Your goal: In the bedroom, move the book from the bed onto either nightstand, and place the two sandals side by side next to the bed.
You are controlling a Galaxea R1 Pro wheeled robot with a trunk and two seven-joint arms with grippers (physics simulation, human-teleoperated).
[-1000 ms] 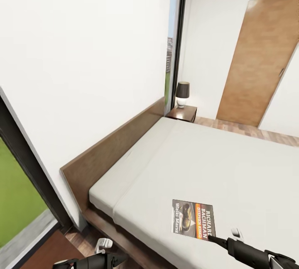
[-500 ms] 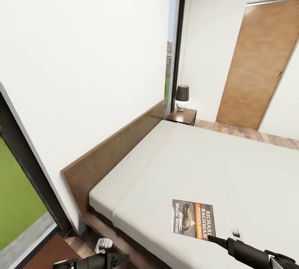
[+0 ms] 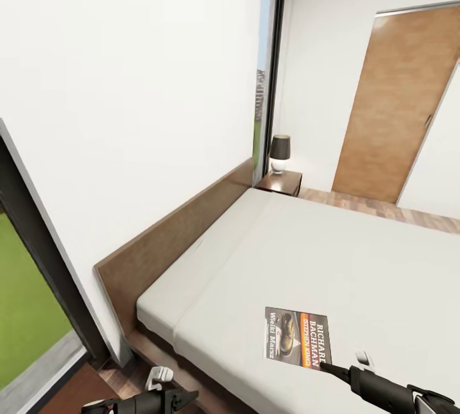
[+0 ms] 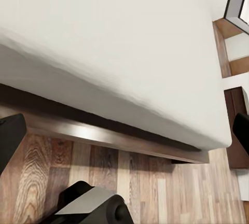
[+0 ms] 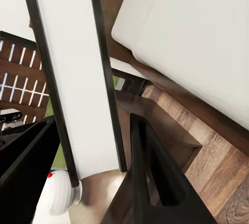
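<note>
The book (image 3: pixel 298 337) is held up in the right gripper, in front of the off-white mattress, its dark cover facing up with an orange-and-white title band along one side. The right gripper (image 3: pixel 332 368) is reaching in low from the near right, and the tip of its dark finger is sitting just at the book's near corner. In the right wrist view the right gripper's two black fingers (image 5: pixel 155 182) are standing wide apart with the book between them, and past them a corner of the mattress, the dark bed frame, a dark wooden stand and the plank floor (image 5: pixel 218 167) are showing.

The left gripper (image 3: pixel 167 396) is hanging low at the near left, beside the bed's frame and over the floor. In the left wrist view its dark fingertips (image 4: pixel 11 138) are sitting at opposite edges of the picture, well apart, with the mattress edge and the wooden frame between them.

The headboard (image 3: pixel 179 235) is running along the white wall. At the far end of it the nightstand (image 3: pixel 279 181) is standing just beside the bed, carrying a lamp (image 3: pixel 279 153) with a black shade and white base. Behind it a tall dark-framed window (image 3: pixel 267 69) is rising, and a tan wooden door (image 3: pixel 399 101) is filling the far right wall.
</note>
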